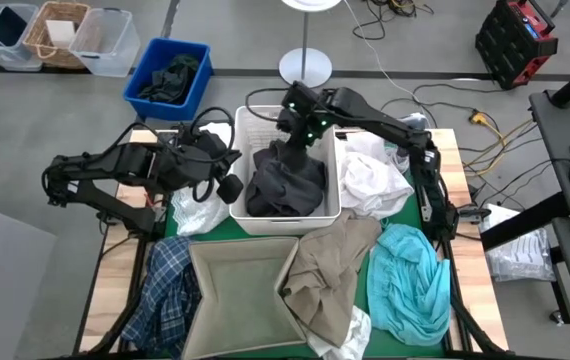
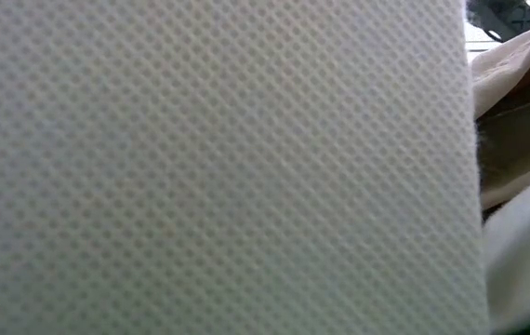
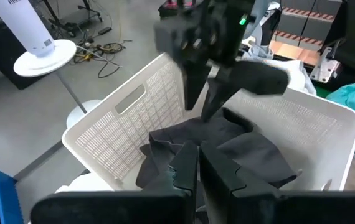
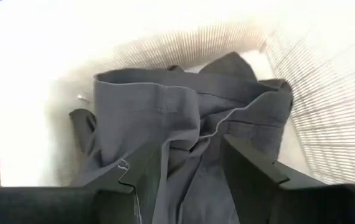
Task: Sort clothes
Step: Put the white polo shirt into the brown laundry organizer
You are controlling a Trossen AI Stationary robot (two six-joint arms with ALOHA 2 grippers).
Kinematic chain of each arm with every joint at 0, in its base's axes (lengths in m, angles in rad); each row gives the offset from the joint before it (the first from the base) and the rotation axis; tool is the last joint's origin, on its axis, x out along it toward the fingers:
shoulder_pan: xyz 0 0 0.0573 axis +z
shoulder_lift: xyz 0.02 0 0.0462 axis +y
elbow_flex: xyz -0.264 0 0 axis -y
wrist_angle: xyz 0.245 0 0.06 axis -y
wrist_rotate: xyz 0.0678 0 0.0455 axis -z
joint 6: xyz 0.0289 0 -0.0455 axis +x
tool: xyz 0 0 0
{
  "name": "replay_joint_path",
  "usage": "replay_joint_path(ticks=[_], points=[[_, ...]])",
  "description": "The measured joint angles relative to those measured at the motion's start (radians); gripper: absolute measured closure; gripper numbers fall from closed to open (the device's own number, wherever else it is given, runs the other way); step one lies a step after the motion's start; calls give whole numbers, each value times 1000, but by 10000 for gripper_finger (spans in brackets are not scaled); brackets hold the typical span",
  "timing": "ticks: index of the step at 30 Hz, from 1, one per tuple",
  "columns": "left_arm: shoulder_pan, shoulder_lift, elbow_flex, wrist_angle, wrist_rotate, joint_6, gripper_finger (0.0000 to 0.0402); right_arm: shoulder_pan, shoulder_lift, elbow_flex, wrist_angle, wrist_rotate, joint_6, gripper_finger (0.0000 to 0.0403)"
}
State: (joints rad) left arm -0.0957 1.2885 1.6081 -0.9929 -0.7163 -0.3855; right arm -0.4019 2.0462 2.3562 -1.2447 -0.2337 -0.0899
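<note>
In white basket (image 1: 337, 200) | right end effector (image 1: 299, 142) over dark grey garment (image 1: 287, 185)

No text, label, brand or number could be read; the white stand (image 3: 33, 38) far beyond the table carried dark lettering too cut off to make out.

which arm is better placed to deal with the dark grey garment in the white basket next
Right, likely. The right gripper hangs directly over the dark grey garment in the white basket, fingers apart around its folds. The left gripper is shut, beside the basket's outer wall.
</note>
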Motion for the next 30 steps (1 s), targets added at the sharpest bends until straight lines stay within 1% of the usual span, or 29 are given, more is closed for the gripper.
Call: replay_joint_path(ticks=[4,7,10,12,15,18,21,23,25,27,29,30], points=[[1,-5,0,7,-5,-2,402,0,-57,0,-3,0,-35,252],[1,-13,0,7,-5,-40,402,0,-87,0,9,15,-71,255],[-1,-29,0,4,-1,-96,402,-2,-103,0,22,27,-66,253],[-1,-45,0,2,20,-115,402,-5,-111,0,34,29,-55,250],[-1,-73,0,-3,76,-122,402,-5,-121,0,25,58,-18,251],[-1,-103,0,-23,191,-122,402,-5,-137,0,-16,103,29,258],[-1,-132,0,-47,299,-116,402,2,-174,-1,-58,100,86,265],[-2,-147,0,-80,332,-96,402,12,-204,-1,-96,76,108,269],[-1,-160,0,-109,332,-90,402,34,-235,-1,-123,57,120,272],[-1,-177,0,-131,322,-81,402,67,-267,-1,-126,73,120,277],[-2,-198,0,-133,278,-61,402,105,-301,-1,-127,104,119,283],[-2,-209,0,-132,251,-53,402,121,-316,0,-127,103,116,286]])
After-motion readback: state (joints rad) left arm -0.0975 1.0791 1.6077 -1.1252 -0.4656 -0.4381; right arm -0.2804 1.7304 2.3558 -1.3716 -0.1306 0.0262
